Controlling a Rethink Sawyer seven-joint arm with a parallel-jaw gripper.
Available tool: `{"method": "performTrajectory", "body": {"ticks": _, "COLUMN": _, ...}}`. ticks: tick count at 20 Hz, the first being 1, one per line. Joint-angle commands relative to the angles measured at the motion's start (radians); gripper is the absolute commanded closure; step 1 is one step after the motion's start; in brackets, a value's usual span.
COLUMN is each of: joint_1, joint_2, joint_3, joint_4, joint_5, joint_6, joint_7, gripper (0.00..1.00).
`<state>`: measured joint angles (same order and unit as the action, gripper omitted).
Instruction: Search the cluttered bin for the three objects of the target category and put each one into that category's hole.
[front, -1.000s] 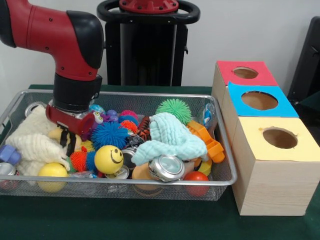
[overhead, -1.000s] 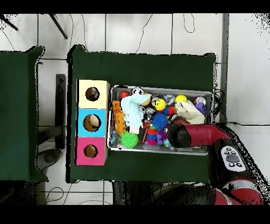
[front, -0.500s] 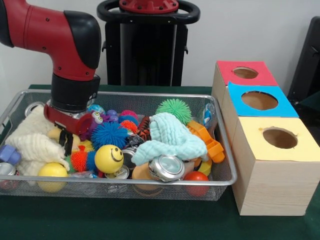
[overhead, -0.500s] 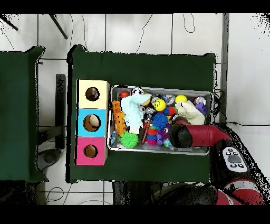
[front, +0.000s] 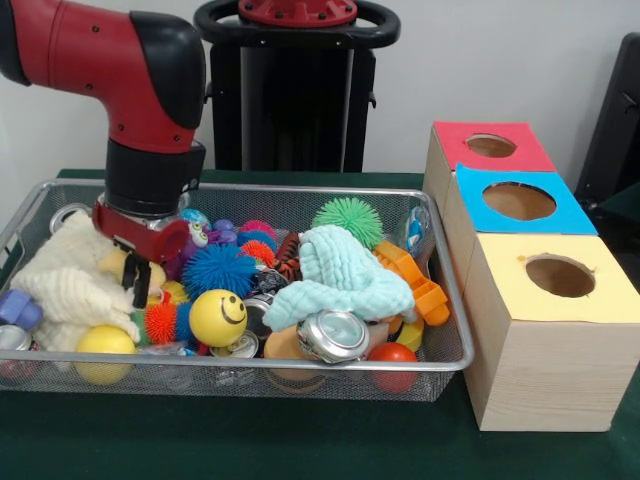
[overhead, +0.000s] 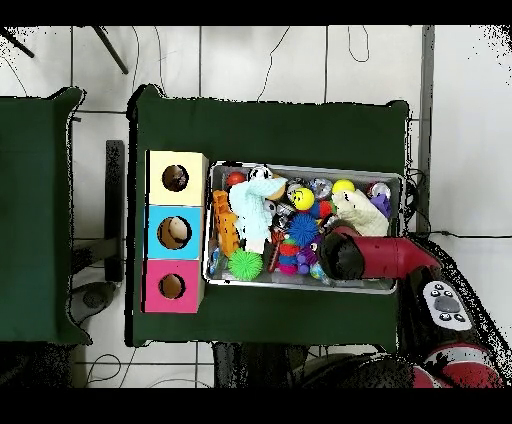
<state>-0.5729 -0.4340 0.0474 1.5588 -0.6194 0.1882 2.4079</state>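
a: where is the piece being gone after?

b: at the left end of the silver wire mesh bin (front: 250, 368), a small yellow rounded toy (front: 113, 264) is seen tucked against the cream fluffy cloth (front: 70, 285), in the black gripper (front: 137, 283), which hangs from the red arm right over it. it is only partly shown, so its full shape cannot be made out; possibly a soft ball.

a: is it held?

b: yes; the gripper is clenched on it.

a: how should it be handled?

b: it is judged light and squashy, smooth enough to slip. it would best be taken across its widest part, clear of the cloth, which could be snagged and dragged along. the orange spiky ball (front: 158, 320) and yellow smiley-face ball (front: 217, 318) nearer by could be nudged.
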Motion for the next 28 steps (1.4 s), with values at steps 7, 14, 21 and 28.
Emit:
{"method": "performTrajectory", "body": {"ticks": 7, "joint_1": 0.083, "joint_2": -0.189, "joint_3": 0.102, "joint_4": 0.213, "joint_5": 0.19, "joint_6": 0.154, "joint_7": 0.066, "gripper": 1.0}}
{"method": "performTrajectory", "body": {"ticks": 14, "joint_1": 0.128, "joint_2": -0.283, "joint_3": 0.09, "joint_4": 0.251, "joint_5": 0.265, "joint_6": 0.233, "joint_7": 0.046, "gripper": 1.0}}
{"method": "performTrajectory", "body": {"ticks": 21, "joint_1": 0.191, "joint_2": -0.368, "joint_3": 0.065, "joint_4": 0.304, "joint_5": 0.323, "joint_6": 0.273, "joint_7": 0.065, "gripper": 1.0}}
{"method": "performTrajectory", "body": {"ticks": 28, "joint_1": 0.249, "joint_2": -0.442, "joint_3": 0.043, "joint_4": 0.344, "joint_5": 0.389, "joint_6": 0.322, "joint_7": 0.084, "gripper": 1.0}}
